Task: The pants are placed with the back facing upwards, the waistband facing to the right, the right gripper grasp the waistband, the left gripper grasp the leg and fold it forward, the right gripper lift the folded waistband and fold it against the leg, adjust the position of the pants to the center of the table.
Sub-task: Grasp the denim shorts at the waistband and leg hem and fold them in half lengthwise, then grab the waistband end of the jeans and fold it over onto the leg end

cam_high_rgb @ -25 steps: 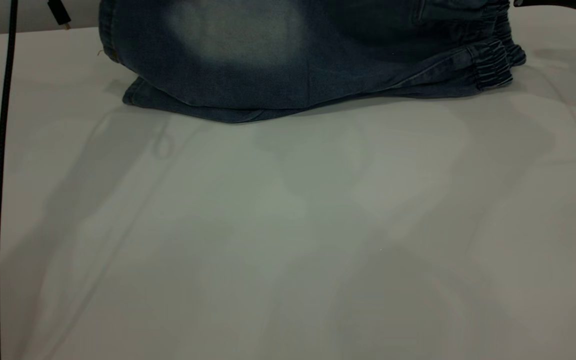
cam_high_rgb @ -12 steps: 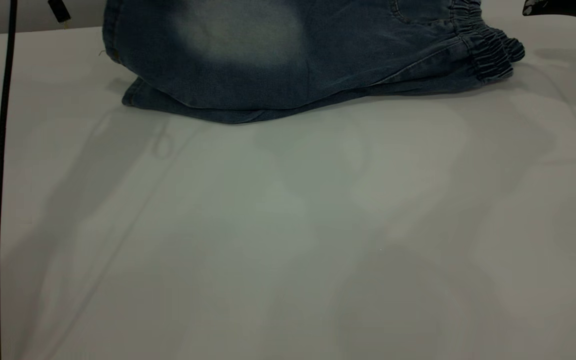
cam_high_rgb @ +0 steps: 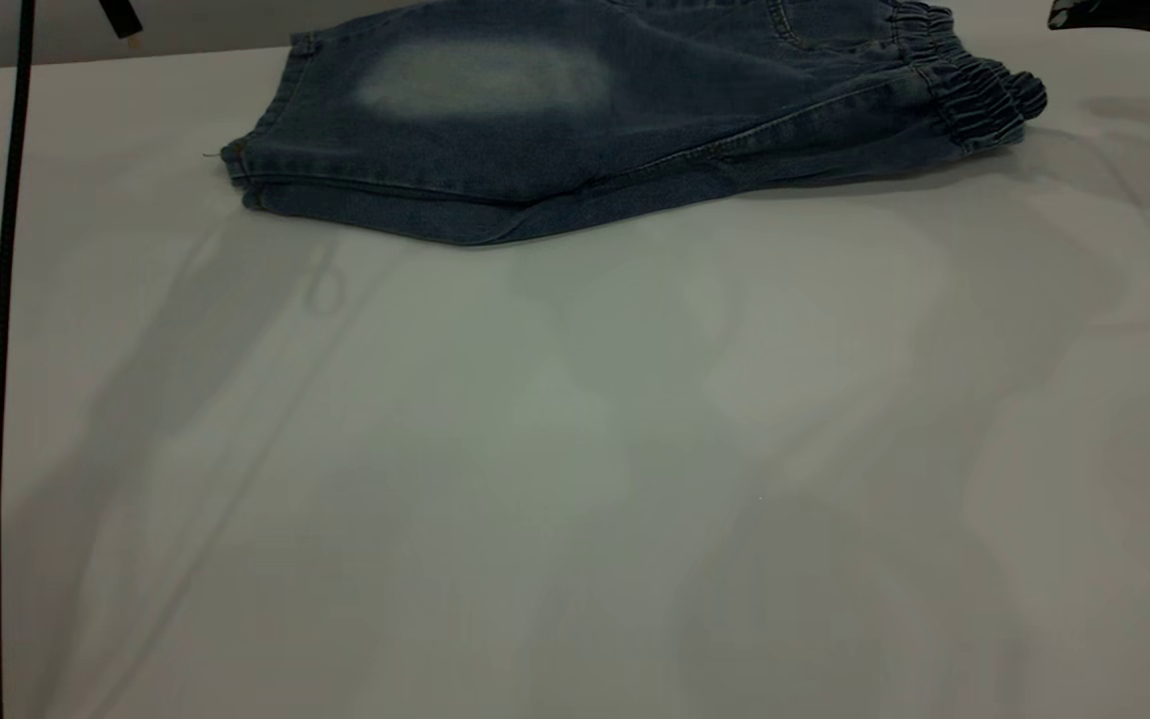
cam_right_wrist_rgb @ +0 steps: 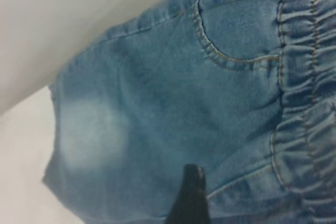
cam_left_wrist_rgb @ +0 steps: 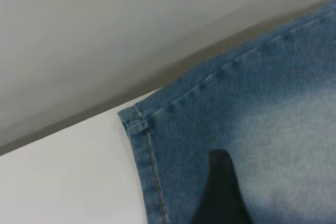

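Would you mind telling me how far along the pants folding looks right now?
Done: the pants lie folded lengthwise, one leg stacked on the other, waistband at the right. In hand: nothing appears gripped; a right arm part shows at the exterior view's top right corner. Left: folding the waistband onto the leg, then centring on the table.

Black cable [cam_high_rgb: 2,350] – hanging straight down at the left edge

Little of the robot shows: a thin black cable [cam_high_rgb: 4,350] running vertically, one black tapering finger of the left gripper [cam_left_wrist_rgb: 220,195], another of the right gripper [cam_right_wrist_rgb: 190,198], and dark hardware [cam_high_rgb: 1119,14].
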